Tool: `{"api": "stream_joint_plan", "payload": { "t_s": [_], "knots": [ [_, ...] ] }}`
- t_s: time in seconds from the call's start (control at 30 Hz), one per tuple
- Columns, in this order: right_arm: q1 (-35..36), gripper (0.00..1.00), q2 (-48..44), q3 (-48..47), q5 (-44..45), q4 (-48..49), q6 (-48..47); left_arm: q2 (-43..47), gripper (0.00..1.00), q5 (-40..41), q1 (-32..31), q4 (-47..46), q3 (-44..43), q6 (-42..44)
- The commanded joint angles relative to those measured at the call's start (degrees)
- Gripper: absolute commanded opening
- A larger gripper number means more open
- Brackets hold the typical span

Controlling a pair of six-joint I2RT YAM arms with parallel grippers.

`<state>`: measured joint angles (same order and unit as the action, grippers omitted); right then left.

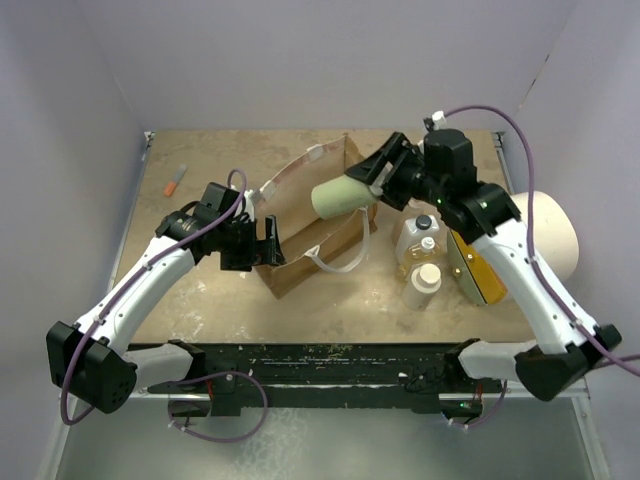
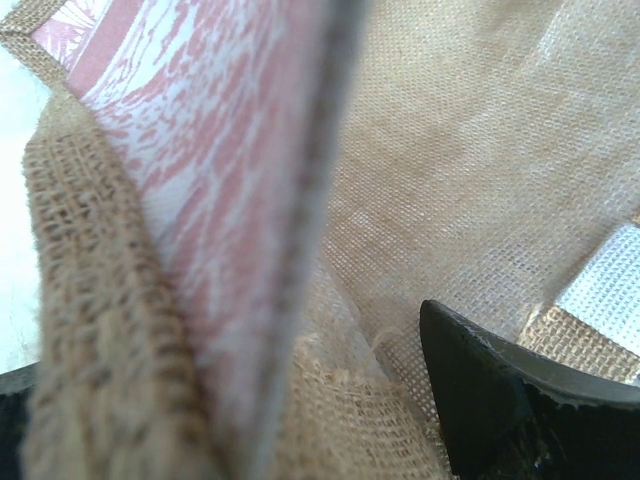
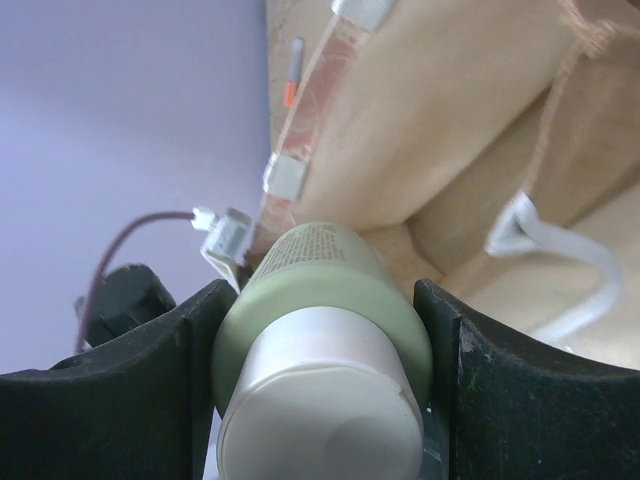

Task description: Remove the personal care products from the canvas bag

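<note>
The canvas bag (image 1: 300, 235) stands in the middle of the table with its mouth open. My left gripper (image 1: 260, 245) is open around the bag's near-left rim. In the left wrist view burlap (image 2: 330, 410) fills the gap beside one dark finger (image 2: 490, 400); the other finger shows at the lower left edge. My right gripper (image 1: 385, 178) is shut on the olive-green bottle (image 1: 340, 196) and holds it on its side above the bag's mouth. The right wrist view shows its cream cap (image 3: 320, 400) between both fingers. A clear bottle (image 1: 412, 255) and a pale white-capped bottle (image 1: 424, 288) stand right of the bag.
A big white cylinder (image 1: 550, 235) with an orange face (image 1: 478, 272) lies at the right edge, close to the right arm. A small orange-and-white tube (image 1: 175, 180) lies at the far left. The bag's white rope handle (image 1: 345, 265) hangs over its near side.
</note>
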<state>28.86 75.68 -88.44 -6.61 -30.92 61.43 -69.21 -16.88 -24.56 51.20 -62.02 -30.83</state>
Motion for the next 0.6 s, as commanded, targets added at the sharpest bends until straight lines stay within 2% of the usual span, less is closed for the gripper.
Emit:
{"api": "stream_joint_plan", "payload": {
  "t_s": [0.0,0.27,0.4,0.57],
  "knots": [
    [-0.4,0.00,-10.0,5.2,0.8,1.6,-4.3,0.9,0.99,2.4,-0.2,0.2,-2.3,0.5],
    [-0.4,0.00,-24.1,18.7,-0.5,-8.0,-23.8,0.3,0.99,2.9,-0.2,-0.6,-2.4,0.0],
    [-0.4,0.00,-30.3,26.7,-0.3,-6.7,-30.9,-0.6,0.99,2.7,-0.2,-0.6,-3.1,0.2],
    [-0.4,0.00,-30.2,29.4,-0.3,-11.6,-30.4,-1.1,0.99,2.4,-0.2,-0.6,-3.7,0.3]
  ]
}}
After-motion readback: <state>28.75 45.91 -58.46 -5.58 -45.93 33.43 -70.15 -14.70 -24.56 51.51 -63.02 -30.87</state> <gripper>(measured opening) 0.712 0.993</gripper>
